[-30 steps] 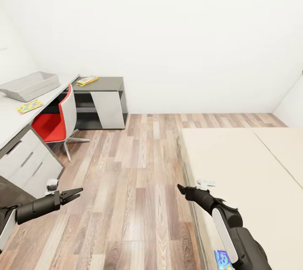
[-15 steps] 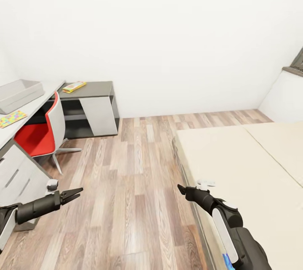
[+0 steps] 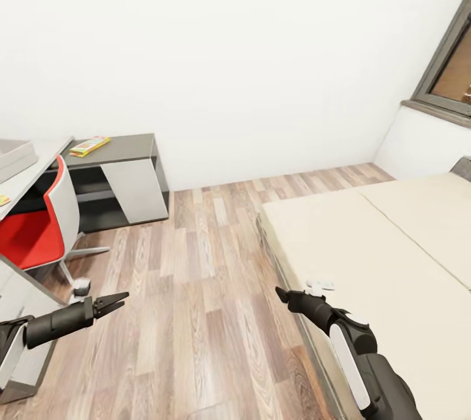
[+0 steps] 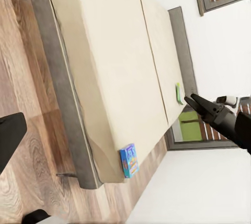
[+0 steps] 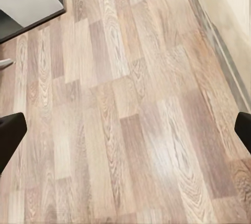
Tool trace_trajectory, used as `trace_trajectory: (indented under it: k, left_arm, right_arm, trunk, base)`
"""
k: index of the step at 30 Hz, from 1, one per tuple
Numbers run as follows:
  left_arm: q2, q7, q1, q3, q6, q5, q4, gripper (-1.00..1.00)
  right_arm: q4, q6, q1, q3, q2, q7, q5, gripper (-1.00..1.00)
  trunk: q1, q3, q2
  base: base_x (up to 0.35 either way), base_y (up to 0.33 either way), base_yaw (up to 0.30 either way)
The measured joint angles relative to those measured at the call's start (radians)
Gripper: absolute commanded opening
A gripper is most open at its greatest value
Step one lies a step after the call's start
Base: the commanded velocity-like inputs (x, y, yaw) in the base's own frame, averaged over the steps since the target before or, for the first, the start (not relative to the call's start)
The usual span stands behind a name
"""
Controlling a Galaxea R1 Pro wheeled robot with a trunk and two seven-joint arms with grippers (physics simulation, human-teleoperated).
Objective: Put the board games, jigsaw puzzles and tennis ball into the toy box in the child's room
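- The left gripper (image 3: 112, 304) hangs over the wood floor (image 3: 196, 289) with nothing in it; its slim fingers stand wide apart.
- The right gripper (image 3: 282, 294) sits just beside the near edge of the bed (image 3: 366, 243), also carrying nothing. Head view suggests pressed together, but the right wrist view shows dark fingers at both borders, so I cannot tell.
- In the left wrist view, a blue board game (image 4: 129, 160) lies at the mattress corner, right by the edge, and a green one (image 4: 179, 93) lies far off near the headboard.
- Risk: a clumsy nudge could tip the blue box off onto the floor.
- Risk: the green box may be beyond easy reach across the mattress, so the trunk could bump the bed frame.
- A third game (image 3: 89, 146) rests on the dark lower tabletop (image 3: 124, 143); the toy box (image 3: 14, 153) barely shows at the edge, so it could be misjudged when returning.
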Motion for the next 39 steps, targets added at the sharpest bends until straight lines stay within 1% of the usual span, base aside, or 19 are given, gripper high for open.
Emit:
trace_trajectory:
  k: [5, 15, 25, 32, 39]
  left_arm:
    - [0.0, 0.0, 0.0, 0.0, 0.0, 0.0, 0.0, 1.0]
    - [0.0, 0.0, 0.0, 0.022, 0.0, 0.001, 0.001, 1.0]
    - [-0.001, -0.001, 0.0, 0.022, 0.0, 0.002, 0.001, 1.0]
    - [-0.001, -0.001, 0.0, 0.023, 0.0, 0.002, 0.001, 1.0]
    - [-0.001, -0.001, 0.0, 0.023, 0.0, 0.001, 0.001, 1.0]
  right_arm:
    - [0.0, 0.0, 0.0, 0.0, 0.0, 0.0, 0.0, 1.0]
    - [0.003, 0.0, 0.0, -0.002, 0.0, 0.0, 0.0, 1.0]
    - [0.005, 0.0, 0.0, -0.002, 0.0, 0.0, 0.0, 1.0]
    - [0.007, 0.0, 0.0, -0.001, 0.0, 0.0, 0.0, 1.0]
    - [0.008, 0.0, 0.0, -0.001, 0.0, 0.0, 0.0, 1.0]
  trunk:
    - [0.0, 0.005, 0.0]
    - [0.0, 0.014, 0.0]
    - [0.0, 0.024, 0.0]
    - [0.0, 0.03, 0.0]
    - [0.0, 0.037, 0.0]
  base:
    - [0.0, 0.184, -0.247]
    - [0.0, 0.03, -0.247]
    - [0.0, 0.147, -0.247]
    - [0.0, 0.057, -0.247]
    - [0.0, 0.169, -0.247]
